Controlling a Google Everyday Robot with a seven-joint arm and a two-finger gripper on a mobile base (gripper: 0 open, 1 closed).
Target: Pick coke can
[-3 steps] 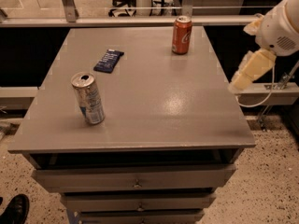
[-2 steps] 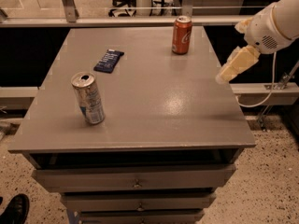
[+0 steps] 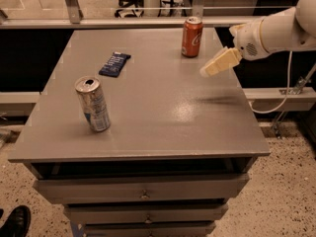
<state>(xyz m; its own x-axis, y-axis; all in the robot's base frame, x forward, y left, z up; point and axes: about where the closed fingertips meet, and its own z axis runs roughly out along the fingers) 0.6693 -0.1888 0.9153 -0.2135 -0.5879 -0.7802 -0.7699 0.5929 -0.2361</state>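
Note:
The coke can [image 3: 191, 37], red-orange with white script and a silver top, stands upright at the far right of the grey table [image 3: 163, 117]. My gripper [image 3: 206, 71] reaches in from the right on a white arm. Its cream tip hangs above the table's right side, a little to the right of the can and nearer to me, apart from it. It holds nothing.
A silver-and-blue can [image 3: 93, 104] stands at the front left of the table. A flat dark-blue snack packet [image 3: 114, 64] lies at the back left. Drawers [image 3: 143, 190] sit below the table top. A shoe [image 3: 15, 222] shows at the bottom left. A rail runs behind the table.
My gripper has moved left and inward, from beyond the table's right edge to above the table top near the coke can. The cans and the packet have not moved.

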